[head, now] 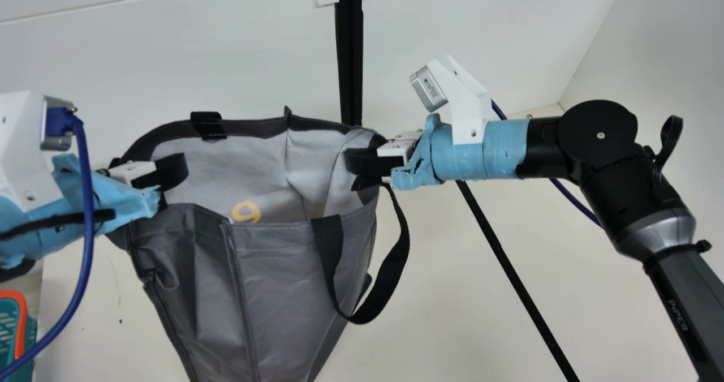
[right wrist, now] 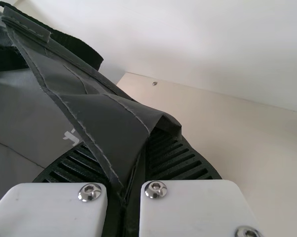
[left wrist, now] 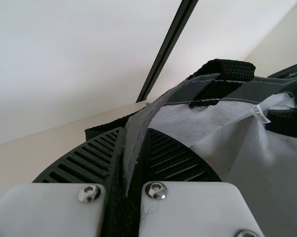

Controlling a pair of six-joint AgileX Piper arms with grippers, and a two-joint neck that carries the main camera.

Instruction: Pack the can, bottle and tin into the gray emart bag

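Note:
The gray bag [head: 283, 257] hangs upright between both arms, its mouth spread and its pale inside showing. My left gripper [head: 164, 175] is on the bag's left rim in the main view; in the left wrist view, the left gripper [left wrist: 133, 158] is opening with that rim still between its fingers, with a black strap alongside. At the right rim is my right gripper [head: 362, 164]; in the right wrist view, the right gripper [right wrist: 138, 163] is shut on a folded piece of the gray rim [right wrist: 104, 123]. A black handle loop [head: 396, 263] dangles at the bag's front right.
A teal basket with an orange rim [head: 21, 320] stands at the lower left edge of the main view. A black post [head: 350, 54] rises behind the bag, and a thin dark bar [head: 515, 280] crosses the surface at right. A blue cable [head: 85, 246] hangs by my left arm.

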